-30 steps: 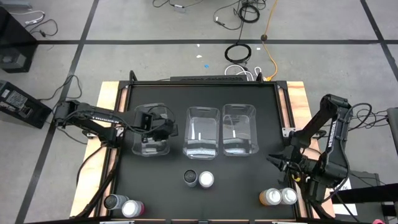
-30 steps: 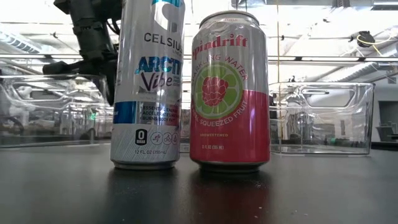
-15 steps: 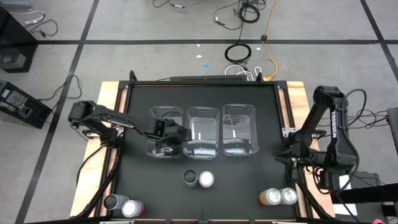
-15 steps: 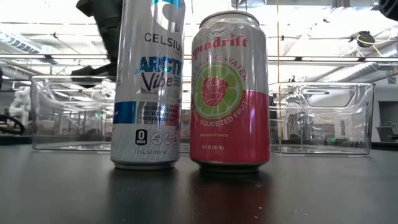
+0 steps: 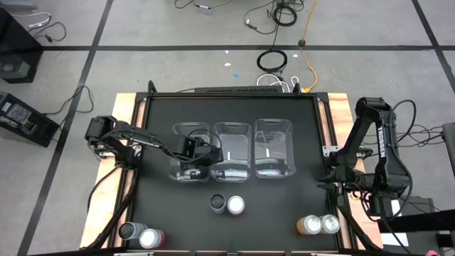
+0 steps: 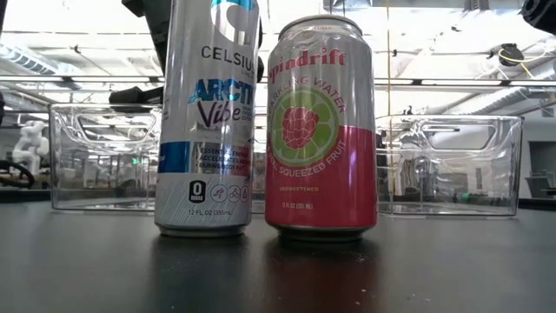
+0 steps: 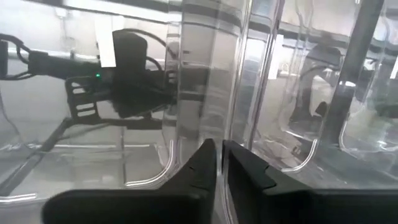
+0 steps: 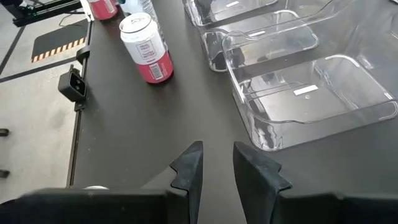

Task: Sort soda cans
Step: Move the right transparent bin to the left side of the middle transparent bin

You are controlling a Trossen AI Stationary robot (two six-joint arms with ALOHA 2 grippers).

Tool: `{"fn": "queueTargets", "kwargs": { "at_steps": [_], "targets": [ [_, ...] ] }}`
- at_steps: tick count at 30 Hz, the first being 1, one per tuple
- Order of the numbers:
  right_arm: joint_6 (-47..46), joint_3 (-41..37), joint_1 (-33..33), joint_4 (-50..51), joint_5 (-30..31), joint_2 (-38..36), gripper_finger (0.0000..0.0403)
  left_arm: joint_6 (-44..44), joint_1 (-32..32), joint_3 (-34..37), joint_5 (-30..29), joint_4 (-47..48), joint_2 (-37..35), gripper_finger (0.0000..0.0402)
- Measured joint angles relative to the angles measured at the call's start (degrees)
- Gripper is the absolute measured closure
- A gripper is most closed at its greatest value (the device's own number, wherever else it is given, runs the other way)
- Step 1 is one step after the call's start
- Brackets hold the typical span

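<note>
Left bin (image 5: 189, 151) dragged rightward, left gripper (image 5: 207, 158) gripping

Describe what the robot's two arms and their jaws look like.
Both arms are dark, nearly black, built of slim jointed links with black cables running along them. The right arm carries white lettering on its upper link. Each gripper, the left gripper and the right gripper, ends in two matte black, angular, wedge-shaped fingers.

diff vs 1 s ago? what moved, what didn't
The left claw dragged the left clear bin rightward until it sits against the middle bin; the claw's fingers pinch that bin's wall. The right arm pulled back; its claw hangs empty by the table's right edge. All six cans and the other two bins stayed put.
</note>
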State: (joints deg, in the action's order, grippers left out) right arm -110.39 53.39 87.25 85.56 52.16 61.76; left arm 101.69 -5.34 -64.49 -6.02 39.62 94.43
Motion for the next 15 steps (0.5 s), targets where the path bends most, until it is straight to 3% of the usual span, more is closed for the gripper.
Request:
{"fn": "queueTargets", "kwargs": {
  "at_steps": [7, 15],
  "targets": [
    [0.0, 0.0, 0.7, 0.0, 0.0, 0.0, 0.0321, -0.2, 0.1, 0.2, -2.7, 1.7, 0.1, 0.0305],
    [0.1, 0.0, 0.7, 0.3, 0.0, 0.0, 0.0321, -0.1, -1.1, 0.2, -2.1, 1.0, 0.1, 0.0282]
  ]
}}
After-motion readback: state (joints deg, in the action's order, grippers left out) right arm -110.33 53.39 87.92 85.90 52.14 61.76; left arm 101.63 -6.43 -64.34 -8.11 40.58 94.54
